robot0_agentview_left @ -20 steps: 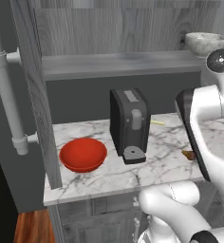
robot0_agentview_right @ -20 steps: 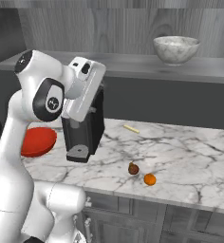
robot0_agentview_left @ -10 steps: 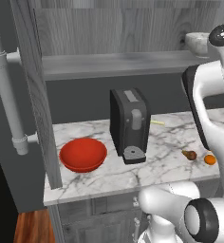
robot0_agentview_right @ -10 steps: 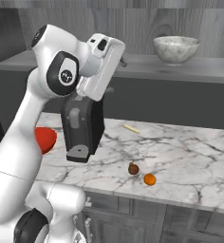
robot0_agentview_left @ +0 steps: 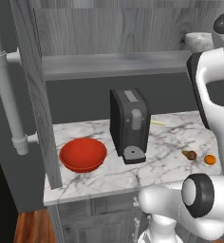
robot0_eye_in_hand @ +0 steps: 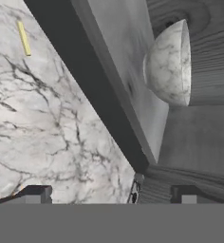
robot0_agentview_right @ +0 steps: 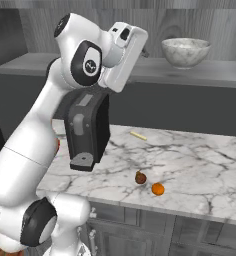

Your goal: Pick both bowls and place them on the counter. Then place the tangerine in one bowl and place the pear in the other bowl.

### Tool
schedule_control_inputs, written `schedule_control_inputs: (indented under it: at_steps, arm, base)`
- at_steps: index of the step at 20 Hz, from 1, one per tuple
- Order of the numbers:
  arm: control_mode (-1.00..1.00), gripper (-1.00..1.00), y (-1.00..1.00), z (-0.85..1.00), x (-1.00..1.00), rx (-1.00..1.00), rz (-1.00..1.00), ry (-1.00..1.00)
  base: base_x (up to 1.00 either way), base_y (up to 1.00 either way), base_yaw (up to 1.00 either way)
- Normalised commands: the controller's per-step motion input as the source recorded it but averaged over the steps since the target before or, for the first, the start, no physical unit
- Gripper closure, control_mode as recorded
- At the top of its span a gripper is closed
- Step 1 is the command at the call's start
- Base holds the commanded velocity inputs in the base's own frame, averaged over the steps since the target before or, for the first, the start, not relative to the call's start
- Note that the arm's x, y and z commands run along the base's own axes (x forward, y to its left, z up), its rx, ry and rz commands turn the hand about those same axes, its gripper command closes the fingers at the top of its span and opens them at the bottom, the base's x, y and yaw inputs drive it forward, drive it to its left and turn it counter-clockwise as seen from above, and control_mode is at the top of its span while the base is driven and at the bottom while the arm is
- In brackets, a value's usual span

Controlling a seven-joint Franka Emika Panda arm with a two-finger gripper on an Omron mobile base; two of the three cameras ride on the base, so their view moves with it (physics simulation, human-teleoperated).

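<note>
1 white-grey marbled stone bowl [robot0_eye_in_hand: 173, 64] on grey shelf board [robot0_eye_in_hand: 121, 66]; lies ahead of two-finger gripper [robot0_eye_in_hand: 111, 193]; jaws wide, empty.

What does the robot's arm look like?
The arm is glossy white, built of fat rounded links. Its joints are dark grey and black discs, and one black cap near the top bears a small white squiggle mark. The hand is a white boxy block. Its fingers end in small dark square tips.
</note>
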Motion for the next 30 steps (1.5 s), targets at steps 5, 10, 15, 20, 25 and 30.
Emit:
schedule_control_inputs:
  at_steps: [5,10,15,20,25,30]
  arm:
    - [-1.00,-1.00,-0.27,0.10,0.31,0.00,0.06,-0.14]
    - [-1.00,-1.00,-0.14,0.18,0.31,-0.01,0.06,-0.06]
    - [-1.00,-1.00,-0.09,0.19,0.36,-0.05,0.05,0.00]
    - [-1.00,-1.00,-0.03,0.06,0.36,-0.05,0.02,0.00]
    - [-1.00,-1.00,-0.15,-0.03,0.34,-0.02,0.03,0.01]
    - [-1.00,-1.00,-0.13,-0.06,0.53,0.00,0.02,0.02]
  base:
    - [0.00,0.00,0.00]
    - [0.00,0.00,0.00]
    - [0.00,0.00,0.00]
    - [0.00,0.00,0.00]
    - [0.00,0.00,0.00]
    - [0.00,0.00,0.00]
